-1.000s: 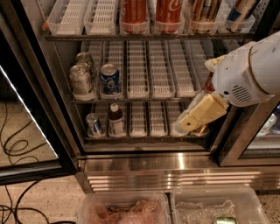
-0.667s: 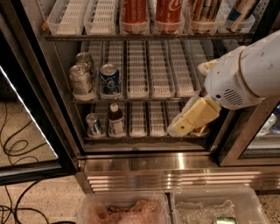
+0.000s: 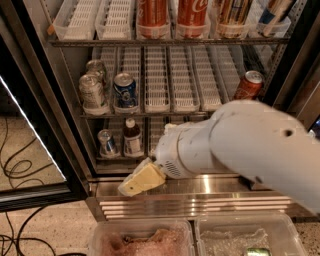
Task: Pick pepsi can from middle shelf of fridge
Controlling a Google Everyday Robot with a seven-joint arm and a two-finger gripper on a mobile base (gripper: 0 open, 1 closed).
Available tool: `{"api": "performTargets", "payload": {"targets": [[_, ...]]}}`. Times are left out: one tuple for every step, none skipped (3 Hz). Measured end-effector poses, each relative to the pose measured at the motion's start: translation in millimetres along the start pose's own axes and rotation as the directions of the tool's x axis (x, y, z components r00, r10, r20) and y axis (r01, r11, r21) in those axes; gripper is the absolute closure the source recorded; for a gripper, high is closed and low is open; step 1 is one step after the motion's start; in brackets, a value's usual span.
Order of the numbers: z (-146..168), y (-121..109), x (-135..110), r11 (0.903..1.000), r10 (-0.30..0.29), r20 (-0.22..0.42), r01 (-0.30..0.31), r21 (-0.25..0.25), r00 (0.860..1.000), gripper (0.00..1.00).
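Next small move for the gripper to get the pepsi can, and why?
Probably lift the gripper up and slightly left. It hangs low by the steel base of the fridge, well below the middle shelf, where the pepsi can stands upright beside a silver can.

Pepsi can (image 3: 125,90) on middle shelf (image 3: 182,85), left side; claw (image 3: 136,184) below, before fridge (image 3: 200,201).

The gripper (image 3: 141,180) sits low before the fridge's (image 3: 200,197) steel base, outline blurred; the arm (image 3: 250,145) runs off the right edge, hiding the bottom rack's right half and the middle shelf's (image 3: 157,114) right front corner. Up top, cans (image 3: 152,15) cut by the upper edge; two plastic bins (image 3: 145,235) cut at the bottom; pepsi can (image 3: 125,90) logo unreadable.
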State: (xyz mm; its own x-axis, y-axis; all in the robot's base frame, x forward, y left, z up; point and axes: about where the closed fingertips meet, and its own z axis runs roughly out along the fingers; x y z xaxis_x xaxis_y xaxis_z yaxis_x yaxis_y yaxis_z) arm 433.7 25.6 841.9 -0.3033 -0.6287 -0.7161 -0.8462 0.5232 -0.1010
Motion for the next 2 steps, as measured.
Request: {"api": "performTargets", "payload": {"targets": [[-1.0,-13.9,-14.5,0.9980,0.001,0.054,-0.005,0.063,0.999,0.00],[-0.4,-11.5,-15.2,0.9978,0.003,0.057,-0.006,0.065,0.998,0.00]]}}
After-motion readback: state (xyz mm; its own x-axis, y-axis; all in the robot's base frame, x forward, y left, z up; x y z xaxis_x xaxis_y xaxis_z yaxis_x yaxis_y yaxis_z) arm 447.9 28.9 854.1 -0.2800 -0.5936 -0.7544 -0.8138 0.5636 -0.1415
